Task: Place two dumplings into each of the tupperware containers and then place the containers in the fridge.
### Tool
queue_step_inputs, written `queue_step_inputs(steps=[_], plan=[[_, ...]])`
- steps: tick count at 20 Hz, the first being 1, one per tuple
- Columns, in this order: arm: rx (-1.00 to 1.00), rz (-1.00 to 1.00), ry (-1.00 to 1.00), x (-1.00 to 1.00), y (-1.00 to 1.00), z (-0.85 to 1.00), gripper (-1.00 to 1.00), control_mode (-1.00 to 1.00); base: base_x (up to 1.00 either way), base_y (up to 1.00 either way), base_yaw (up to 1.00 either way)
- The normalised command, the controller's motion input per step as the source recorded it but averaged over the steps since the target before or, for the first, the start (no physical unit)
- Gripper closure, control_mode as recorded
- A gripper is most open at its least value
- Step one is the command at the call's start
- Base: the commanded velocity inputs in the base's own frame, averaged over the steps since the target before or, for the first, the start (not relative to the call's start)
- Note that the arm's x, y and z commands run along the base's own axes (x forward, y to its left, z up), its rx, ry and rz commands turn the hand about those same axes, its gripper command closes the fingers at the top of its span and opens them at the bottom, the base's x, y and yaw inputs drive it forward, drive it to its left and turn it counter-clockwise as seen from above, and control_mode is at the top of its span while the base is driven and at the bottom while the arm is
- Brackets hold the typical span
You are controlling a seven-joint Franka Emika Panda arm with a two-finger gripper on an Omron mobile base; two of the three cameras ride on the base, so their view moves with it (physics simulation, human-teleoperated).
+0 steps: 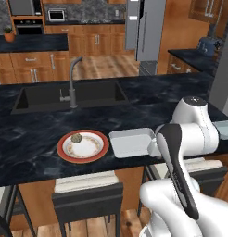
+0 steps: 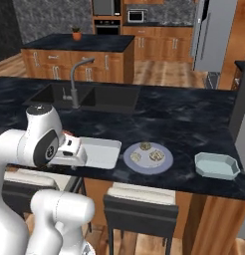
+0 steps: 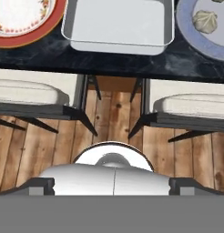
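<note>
A dark marbled stone counter (image 1: 32, 139) carries a row of dishes along its near edge. At the left of the row sits a round white plate with a red rim (image 1: 83, 146), holding a single small lumpy beige dumpling (image 1: 76, 138) near its upper left side. Just beside it to the right lies a shallow translucent grey square-cornered tupperware container (image 2: 100, 152), nothing inside it. Next along, in the right base view, is a round pale blue-grey plate (image 2: 148, 158) with three beige dumplings (image 2: 155, 156) resting on it, apart from one another. Further right, well apart from that plate, sits a second tupperware container, pale blue-grey with a flared rim (image 2: 217, 166), also holding nothing. The white arm's gripper (image 2: 69, 149) hangs at the counter's near edge, just left of the grey container in the right base view, looking down over the stools and the wooden floor; its fingers stand wide apart and hold nothing. The tall grey steel fridge (image 1: 144, 32) stands at the far side of the room, well apart from the counter.
</note>
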Motion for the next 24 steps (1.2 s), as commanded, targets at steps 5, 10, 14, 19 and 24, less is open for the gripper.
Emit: queue_step_inputs(steps=[5, 10, 14, 19, 24], plan=[[0.0, 0.0, 0.0, 0.14, 0.0, 0.0, -1.0, -1.0, 0.21, -0.15, 0.0], [0.0, -0.01, -0.02, 0.58, -0.07, 0.04, -1.0, -1.0, 0.0, 0.0, 0.0], [0.0, -0.24, 0.0, 0.72, -0.41, 0.02, -1.0, -1.0, 0.0, 0.0, 0.0], [0.0, -0.37, 0.0, 0.58, -0.36, -0.01, -1.0, -1.0, 0.0, 0.0, 0.0], [0.1, -0.35, 0.0, 0.29, -0.81, -0.19, -1.0, -1.0, 0.0, 0.0, 0.0]])
